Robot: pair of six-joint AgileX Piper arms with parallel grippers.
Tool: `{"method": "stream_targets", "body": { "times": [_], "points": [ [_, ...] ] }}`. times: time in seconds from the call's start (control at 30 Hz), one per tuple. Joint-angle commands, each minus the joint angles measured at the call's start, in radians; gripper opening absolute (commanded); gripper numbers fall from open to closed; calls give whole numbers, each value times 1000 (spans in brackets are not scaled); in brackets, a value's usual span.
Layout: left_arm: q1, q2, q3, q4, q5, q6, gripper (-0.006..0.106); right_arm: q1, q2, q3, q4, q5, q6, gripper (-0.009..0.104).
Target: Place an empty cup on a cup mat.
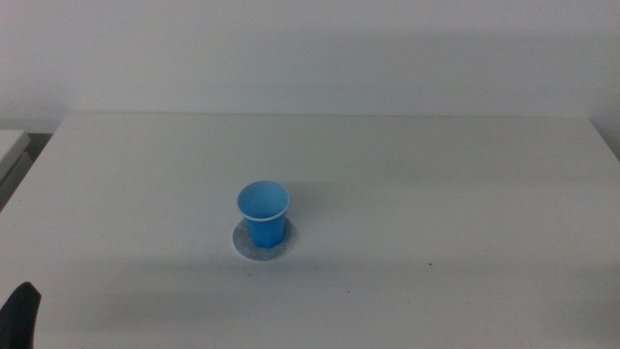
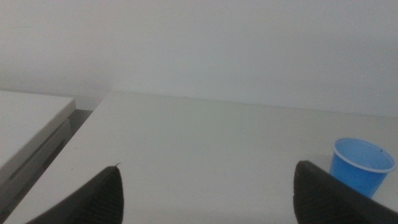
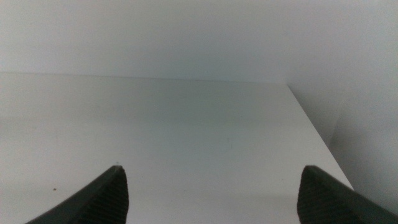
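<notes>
The blue cup (image 1: pixel 263 213) stands upright and empty on the round grey cup mat (image 1: pixel 263 240) near the middle of the table. In the left wrist view the cup (image 2: pixel 360 165) shows beside one jaw, apart from it; the mat is hidden there. My left gripper (image 2: pixel 208 199) is open and empty, raised at the table's near left corner, where a dark part of it (image 1: pixel 21 315) shows in the middle view. My right gripper (image 3: pixel 211 199) is open and empty, out of the middle view, over bare table near the right edge.
The white table (image 1: pixel 436 174) ends at a pale wall behind. A second pale surface (image 2: pixel 28 121) lies beyond a gap past the table's left edge. The table's right edge (image 3: pixel 317 134) drops off beside the right gripper.
</notes>
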Motion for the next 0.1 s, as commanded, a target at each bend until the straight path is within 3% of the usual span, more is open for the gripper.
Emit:
{"method": "stream_targets", "body": {
  "times": [0.0,0.07],
  "points": [
    [1,-4,1,2,-17,-13,94,2,-5,3,-7,-7,-4,93],
    [1,-4,1,2,-17,-13,94,2,-5,3,-7,-7,-4,93]
  ]
}}
